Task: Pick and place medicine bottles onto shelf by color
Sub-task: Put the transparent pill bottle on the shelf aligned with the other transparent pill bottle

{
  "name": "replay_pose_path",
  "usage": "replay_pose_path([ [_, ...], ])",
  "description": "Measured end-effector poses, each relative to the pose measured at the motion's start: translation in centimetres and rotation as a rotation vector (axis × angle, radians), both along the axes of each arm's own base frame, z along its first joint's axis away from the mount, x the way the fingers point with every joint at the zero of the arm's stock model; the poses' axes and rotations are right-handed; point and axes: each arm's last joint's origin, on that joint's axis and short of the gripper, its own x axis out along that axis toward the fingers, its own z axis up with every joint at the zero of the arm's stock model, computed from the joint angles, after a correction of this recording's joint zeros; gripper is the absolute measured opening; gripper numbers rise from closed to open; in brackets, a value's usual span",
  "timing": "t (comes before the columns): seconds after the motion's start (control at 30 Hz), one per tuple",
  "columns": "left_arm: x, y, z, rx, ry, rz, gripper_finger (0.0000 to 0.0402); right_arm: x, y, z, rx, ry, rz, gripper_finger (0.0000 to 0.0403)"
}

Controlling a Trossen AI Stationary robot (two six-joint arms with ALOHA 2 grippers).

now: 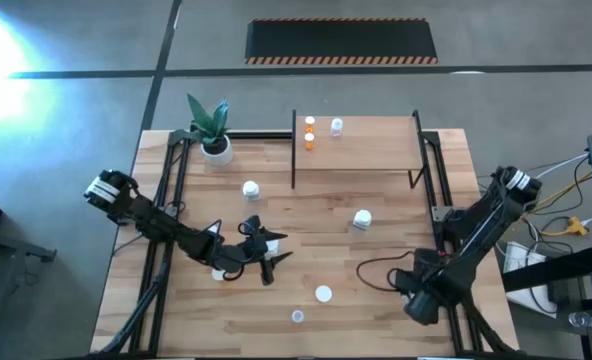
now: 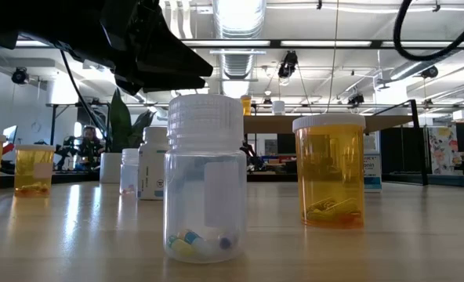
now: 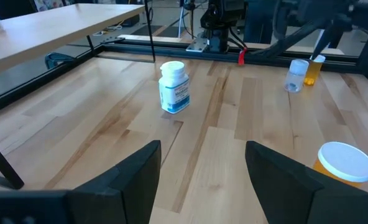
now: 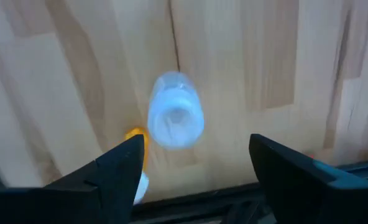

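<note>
My right gripper (image 4: 193, 171) hangs open, pointing down, near the table's right edge (image 1: 421, 303). Below it stands a clear bottle (image 4: 174, 118) with an orange one (image 4: 134, 134) beside it; the same pair shows far off in the left wrist view, clear (image 3: 296, 74) and orange (image 3: 316, 68). My left gripper (image 3: 202, 180) is open and holds nothing, left of the table's middle (image 1: 274, 250). It faces a white bottle with a blue label (image 3: 173, 87). The shelf (image 1: 361, 150) at the far side carries three small bottles near its left post (image 1: 309, 132).
Loose on the table stand a white bottle (image 1: 250, 188), another white one (image 1: 362, 218), an orange bottle with a white cap (image 1: 322, 294) and a small clear one (image 1: 297, 316). A potted plant (image 1: 214, 140) stands at the far left. A cable (image 1: 376, 270) hangs in a loop from the right arm.
</note>
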Motion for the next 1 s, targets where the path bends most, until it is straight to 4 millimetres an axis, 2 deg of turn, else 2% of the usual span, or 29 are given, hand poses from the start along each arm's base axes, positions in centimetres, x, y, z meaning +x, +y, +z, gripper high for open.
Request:
replay_pose_path([
  [0.23, 0.0, 0.0, 0.0, 0.000, 0.000, 0.000, 0.0218, 0.7, 1.7, -1.4, -0.004, 0.004, 0.088, 0.0241],
  [0.43, 0.0, 0.0, 0.0, 0.000, 0.000, 0.000, 0.0218, 1.0, 1.9, -2.0, -0.027, 0.006, 0.097, 0.0201],
  [0.6, 0.0, 0.0, 0.0, 0.000, 0.001, 0.000, 0.0218, 1.0, 1.8, -1.8, -0.043, -0.020, 0.088, 0.0146],
  [0.67, 0.0, 0.0, 0.0, 0.000, 0.000, 0.000, 0.0218, 1.2, 1.8, -1.1, -0.045, -0.069, 0.091, 0.0125],
  [0.8, 0.0, 0.0, 0.0, 0.000, 0.000, 0.000, 0.0218, 2.3, 1.3, 1.0, -0.041, -0.154, 0.089, 0.0124],
  [1.0, 0.0, 0.1, 0.0, 0.000, -0.001, 0.003, 0.0218, 6.4, -2.1, 6.3, -0.080, -0.269, 0.015, 0.0124],
])
